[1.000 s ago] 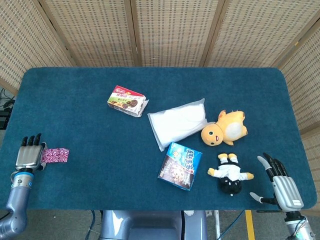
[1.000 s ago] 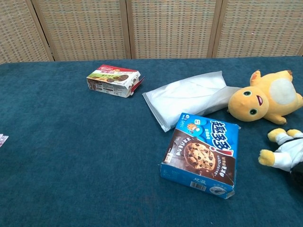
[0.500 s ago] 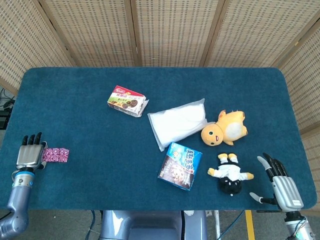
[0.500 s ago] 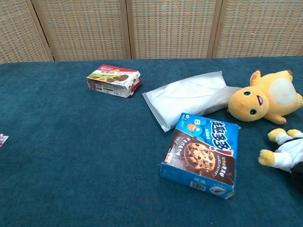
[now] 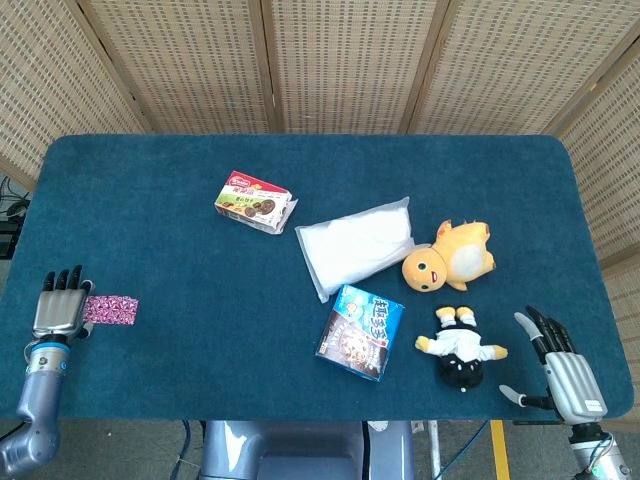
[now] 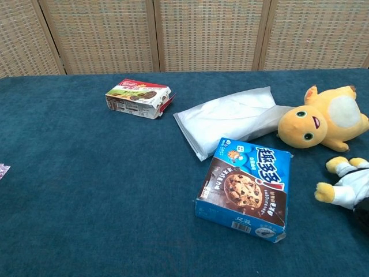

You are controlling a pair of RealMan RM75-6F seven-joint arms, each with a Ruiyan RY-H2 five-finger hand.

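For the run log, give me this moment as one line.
left hand: open, beside pink packet | right hand: open, near black-and-white doll

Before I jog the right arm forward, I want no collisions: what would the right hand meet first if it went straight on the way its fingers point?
Probably nothing: the right hand points up and slightly left over bare blue tablecloth, passing right of the yellow plush toy, though depth is unclear.
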